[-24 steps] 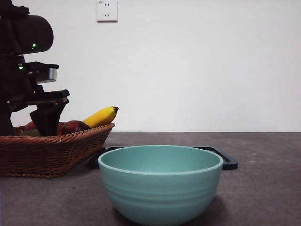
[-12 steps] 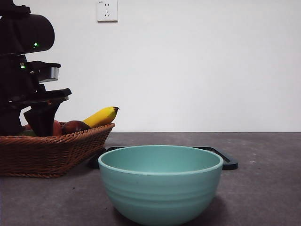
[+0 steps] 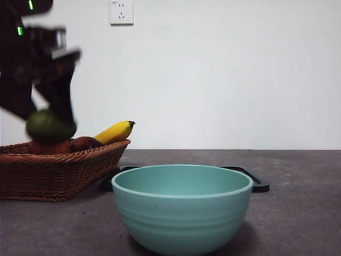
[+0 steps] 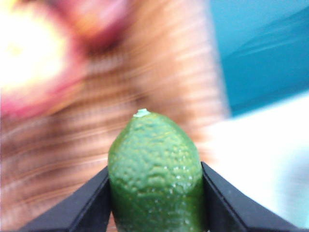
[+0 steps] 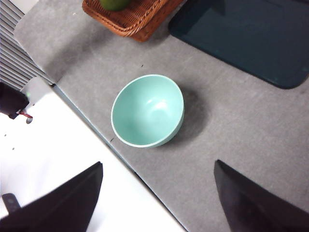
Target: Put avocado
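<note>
The dark green, pebbly-skinned oval avocado [image 4: 154,174] has a glossy, bumpy rind and a small pale stem nub at its narrow end. In the left wrist view its long axis runs straight out from between the jaws, nub end pointing away from the wrist; in the front view it reads as a wider-than-tall oval. The left hand [image 4: 155,193] is clamped on the avocado [image 3: 50,126], one black jaw pressed to each flank. The fruit hangs in the air just above the brown woven wicker basket [image 3: 58,170], clear of the red apples [image 3: 82,143] and the yellow banana [image 3: 114,132] lying inside.

The right hand [image 5: 157,195] waits high over the grey worktop [image 5: 231,121] with its jaws spread wide apart, looking down on the pale teal ceramic bowl [image 5: 147,110] and the dark flat tray [image 5: 241,34] beyond it.
</note>
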`<state>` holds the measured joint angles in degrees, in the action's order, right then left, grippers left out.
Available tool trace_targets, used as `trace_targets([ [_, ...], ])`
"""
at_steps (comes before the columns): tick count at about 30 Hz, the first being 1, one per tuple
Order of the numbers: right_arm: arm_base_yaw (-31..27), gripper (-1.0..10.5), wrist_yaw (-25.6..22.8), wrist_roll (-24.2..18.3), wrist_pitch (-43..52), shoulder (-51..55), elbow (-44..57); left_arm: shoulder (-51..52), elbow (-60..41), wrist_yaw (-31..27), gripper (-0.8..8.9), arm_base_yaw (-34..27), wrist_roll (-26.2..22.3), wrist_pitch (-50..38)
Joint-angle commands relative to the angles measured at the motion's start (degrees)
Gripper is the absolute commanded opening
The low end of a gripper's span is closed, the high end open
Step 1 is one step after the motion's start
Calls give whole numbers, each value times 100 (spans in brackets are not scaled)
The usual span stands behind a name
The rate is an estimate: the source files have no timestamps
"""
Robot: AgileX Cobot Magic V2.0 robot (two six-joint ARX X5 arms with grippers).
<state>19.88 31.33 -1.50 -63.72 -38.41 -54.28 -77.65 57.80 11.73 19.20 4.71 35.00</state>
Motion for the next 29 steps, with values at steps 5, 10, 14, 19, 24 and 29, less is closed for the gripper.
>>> trace_targets([
  [5, 35, 370, -15, -39, 90, -260, -103, 835, 103, 831, 177, 656, 229, -28],
  [10, 35, 370, -28, -42, 127, -387, -103, 968, 103, 831, 177, 1325, 225, -31],
  [14, 35, 370, -33, -42, 199, -420, -103, 763, 103, 831, 177, 1878, 197, -46],
  [19, 35, 370, -33, -42, 238, -457, -103, 245, 103, 826, 177, 2481, 175, -214],
  [24, 35, 370, -31, -39, 240, -459, -103, -343, 103, 809, 177, 2896, 44, -485],
  [29, 35, 370, -31, -39, 240, -459, -103, -953, 103, 533, 177, 3224, -131, -734],
])
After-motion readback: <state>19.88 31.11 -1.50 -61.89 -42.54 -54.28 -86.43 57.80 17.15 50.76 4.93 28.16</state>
